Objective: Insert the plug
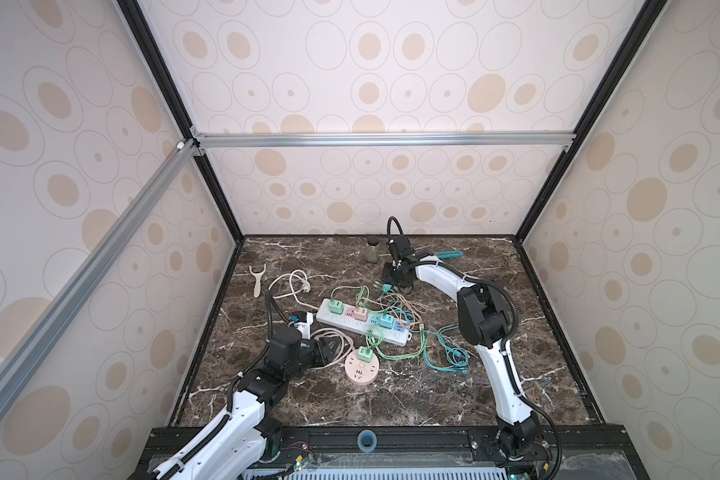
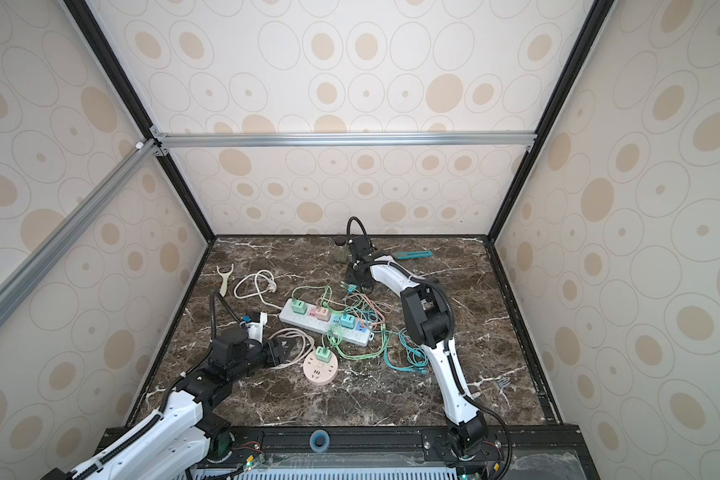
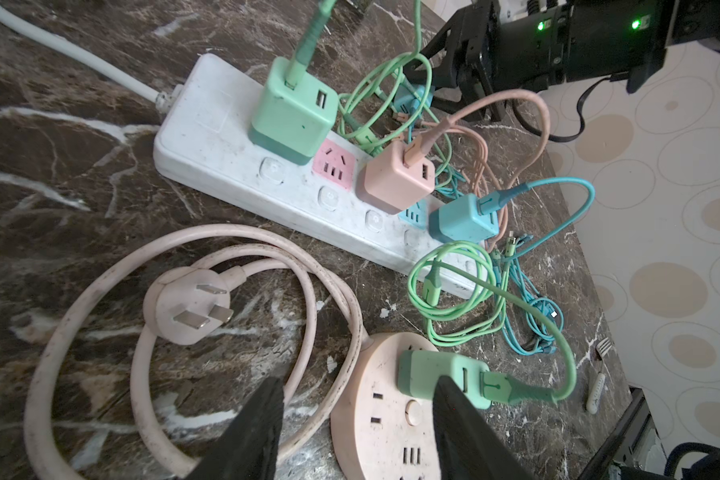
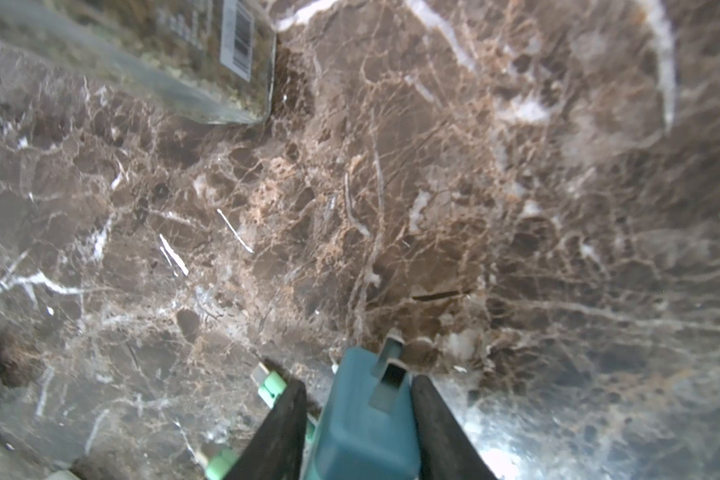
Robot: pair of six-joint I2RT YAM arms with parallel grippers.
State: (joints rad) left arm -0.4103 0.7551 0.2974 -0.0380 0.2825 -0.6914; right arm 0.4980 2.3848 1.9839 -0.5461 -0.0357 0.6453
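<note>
At the back of the table my right gripper (image 1: 396, 284) (image 2: 356, 282) points down at the marble. In the right wrist view it (image 4: 357, 384) is shut on a teal plug (image 4: 362, 419), whose metal prongs stick out. The teal plug (image 1: 385, 287) also shows in a top view. A white power strip (image 1: 350, 329) (image 3: 208, 124) lies mid-table with green, pink and teal adapters in it and a free pink socket (image 3: 335, 162). My left gripper (image 1: 328, 350) (image 3: 358, 415) hovers open over the edge of the round pink socket hub (image 1: 360, 370) (image 3: 375, 419), holding nothing.
A spice jar (image 1: 373, 249) (image 4: 142, 54) stands close behind the right gripper. Tangled green, pink and teal cables (image 1: 445, 353) spread right of the strip. A pink three-prong plug (image 3: 188, 303) and its cord lie by the hub. A white floss pick (image 1: 256, 280), teal clip (image 1: 447, 254) and fork (image 1: 543, 384) lie apart.
</note>
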